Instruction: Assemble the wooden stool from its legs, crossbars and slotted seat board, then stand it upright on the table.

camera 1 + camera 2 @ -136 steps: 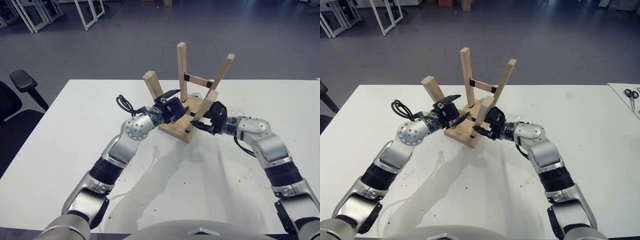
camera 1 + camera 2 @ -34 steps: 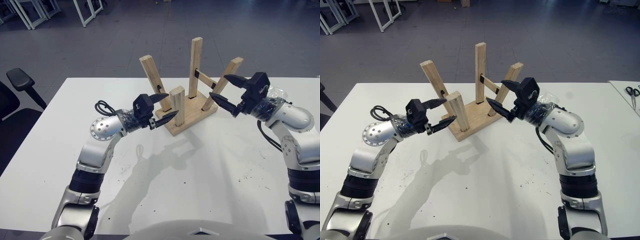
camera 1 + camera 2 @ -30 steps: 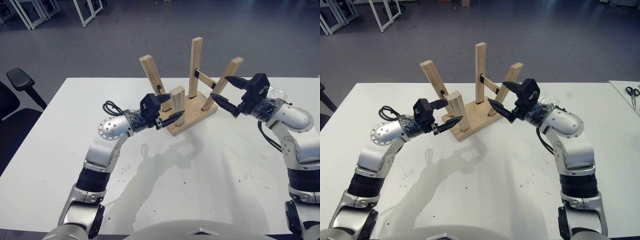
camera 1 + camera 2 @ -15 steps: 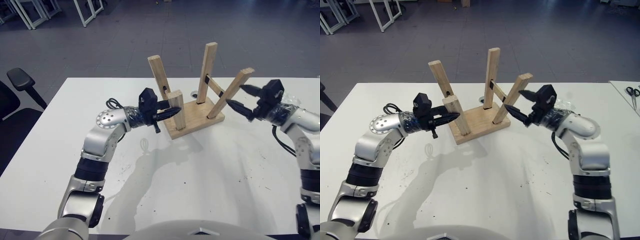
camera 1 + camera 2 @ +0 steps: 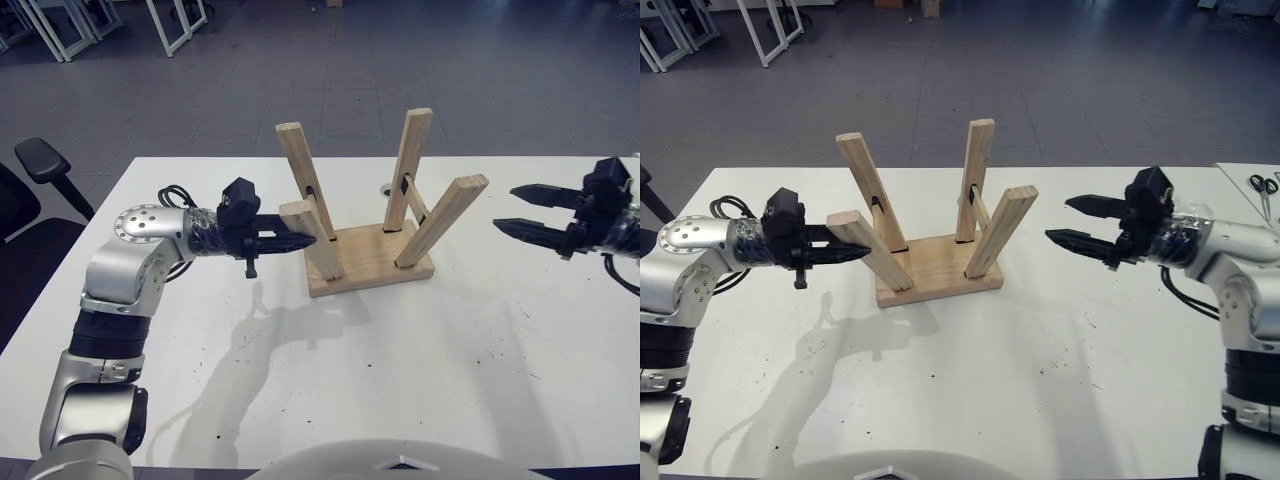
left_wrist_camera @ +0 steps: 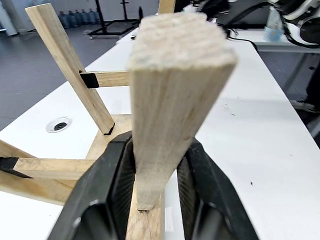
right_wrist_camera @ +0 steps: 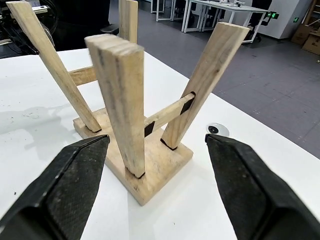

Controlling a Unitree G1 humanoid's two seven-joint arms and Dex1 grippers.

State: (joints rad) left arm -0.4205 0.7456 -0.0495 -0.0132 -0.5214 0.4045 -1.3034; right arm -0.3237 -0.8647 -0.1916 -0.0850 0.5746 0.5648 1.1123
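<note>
The wooden stool stands upside down, its seat board point(image 5: 372, 276) flat on the white table point(image 5: 420, 380) and all its legs pointing up. A crossbar point(image 5: 413, 202) joins the two right-hand legs. My left gripper point(image 5: 293, 240) comes in from the left, shut on the upper end of the near-left leg point(image 5: 316, 240). In the left wrist view that leg point(image 6: 170, 100) sits tight between the black fingers point(image 6: 112, 185). My right gripper point(image 5: 506, 208) hovers open to the right of the stool, clear of the near-right leg point(image 5: 440, 220); its wrist view faces the stool point(image 7: 125, 100).
A round cable hole point(image 5: 387, 187) lies in the table behind the stool. Scissors point(image 5: 1262, 185) rest on a neighbouring table at the right. A black chair point(image 5: 45, 160) stands off the table's left edge. The dark floor lies beyond the far edge.
The stool has turned and now rests flat on its seat board. My right gripper has drawn back to the right, away from the near-right leg. The left gripper stays at the near-left leg.
</note>
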